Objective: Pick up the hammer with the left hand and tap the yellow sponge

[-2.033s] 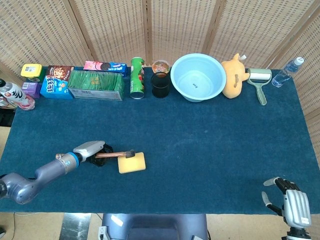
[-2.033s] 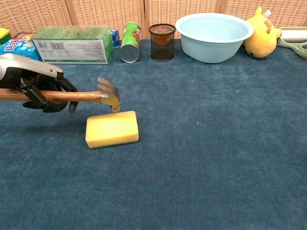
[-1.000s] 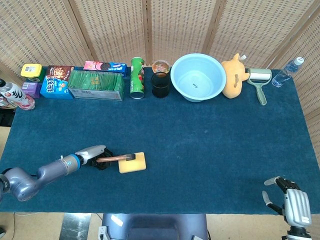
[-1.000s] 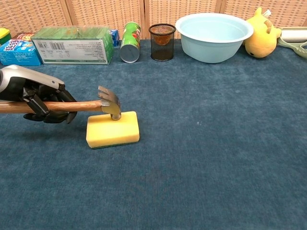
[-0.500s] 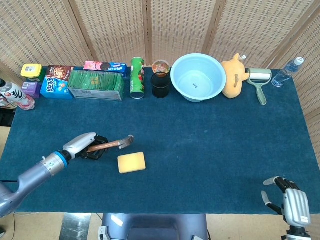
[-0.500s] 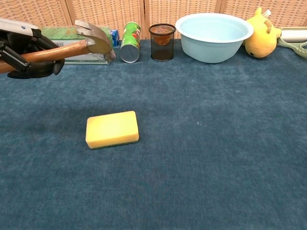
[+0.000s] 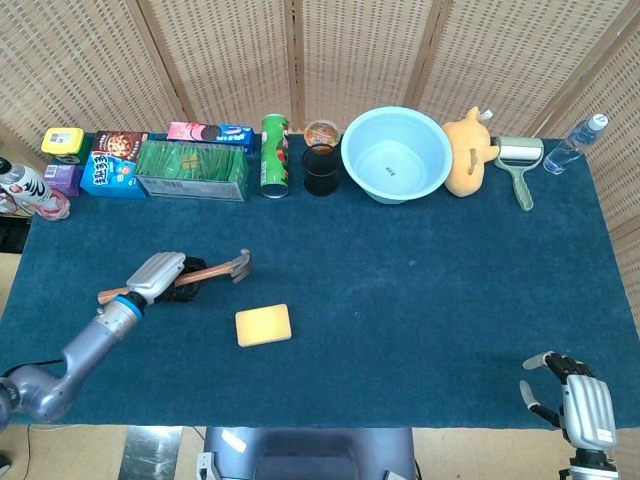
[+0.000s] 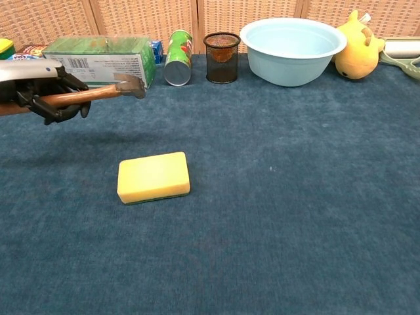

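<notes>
Hammer (image 8: pixel 98 93), wood handle w/ metal head, gripped by left hand (image 8: pixel 46 98) beyond yellow sponge (image 8: pixel 153 177).

It looks like a robot test room: a table (image 7: pixel 420 290) with blue cloth, woven screens (image 7: pixel 360 50) behind it, mixed household goods (image 7: pixel 190 168) along the table's far edge.

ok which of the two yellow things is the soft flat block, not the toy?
The yellow sponge, lying flat alone mid-table, nearer than the hammer that the left hand holds. The yellow plush toy stands in the back row.
</notes>
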### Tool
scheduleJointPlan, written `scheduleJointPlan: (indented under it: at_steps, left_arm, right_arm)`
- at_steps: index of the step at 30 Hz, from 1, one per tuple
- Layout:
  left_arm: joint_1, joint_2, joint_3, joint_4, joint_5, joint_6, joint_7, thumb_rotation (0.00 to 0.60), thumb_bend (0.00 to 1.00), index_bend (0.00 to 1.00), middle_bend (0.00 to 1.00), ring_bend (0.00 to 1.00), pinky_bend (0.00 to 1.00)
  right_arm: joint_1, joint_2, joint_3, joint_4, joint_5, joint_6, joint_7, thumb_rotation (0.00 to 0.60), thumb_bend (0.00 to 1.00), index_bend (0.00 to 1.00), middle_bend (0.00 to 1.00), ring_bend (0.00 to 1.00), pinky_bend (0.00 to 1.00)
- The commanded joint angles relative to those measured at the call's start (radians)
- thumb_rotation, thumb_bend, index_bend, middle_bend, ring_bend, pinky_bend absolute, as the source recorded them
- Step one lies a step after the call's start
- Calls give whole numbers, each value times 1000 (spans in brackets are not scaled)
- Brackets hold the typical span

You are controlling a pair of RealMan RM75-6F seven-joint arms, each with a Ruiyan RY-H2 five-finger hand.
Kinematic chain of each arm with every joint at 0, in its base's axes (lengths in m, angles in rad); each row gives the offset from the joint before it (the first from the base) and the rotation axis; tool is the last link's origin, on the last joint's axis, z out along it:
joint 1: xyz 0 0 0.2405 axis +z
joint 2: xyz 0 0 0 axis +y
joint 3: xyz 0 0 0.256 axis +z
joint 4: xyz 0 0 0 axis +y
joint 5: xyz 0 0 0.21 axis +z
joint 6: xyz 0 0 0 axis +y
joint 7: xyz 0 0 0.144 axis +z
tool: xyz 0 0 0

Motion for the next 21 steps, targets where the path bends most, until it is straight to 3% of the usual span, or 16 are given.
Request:
scheduleJointPlan:
  at_steps: [1, 4, 7, 8, 11, 14, 21]
  left_arm:
    - [-10, -158, -3, 149, -5, 72, 84, 600, 555, 576, 732, 589, 533]
    - [-23, -206, 6, 192, 9, 69, 93, 600, 499, 576, 658, 478, 461]
    - [-30, -233, 14, 218, 28, 77, 98, 600, 421, 538, 506, 321, 359]
    - [-30, -237, 17, 225, 35, 85, 103, 600, 393, 506, 462, 279, 327]
    - [-25, -243, 27, 240, 52, 113, 128, 600, 253, 276, 274, 121, 162]
    - [-7, -233, 37, 230, 69, 160, 159, 600, 180, 121, 165, 47, 120]
    - [62, -160, 62, 135, 104, 280, 162, 600, 164, 68, 137, 27, 118]
  right_arm:
    - [-3, 2, 1, -2, 2, 3, -1, 600, 367, 469, 460, 425, 374]
    - [-5, 5, 1, -3, 2, 8, 1, 600, 367, 469, 460, 425, 375]
    - [-5, 7, 0, -3, 1, 9, 3, 600, 368, 469, 460, 425, 375]
    - [-6, 7, 1, -3, 0, 10, 4, 600, 368, 469, 460, 425, 375]
    - [-5, 8, 2, -2, 0, 10, 5, 600, 367, 469, 460, 425, 374]
    - [-1, 8, 3, -1, -1, 5, 8, 600, 368, 469, 460, 425, 374]
    - [13, 8, 6, -2, -5, -11, 2, 600, 368, 469, 460, 425, 374]
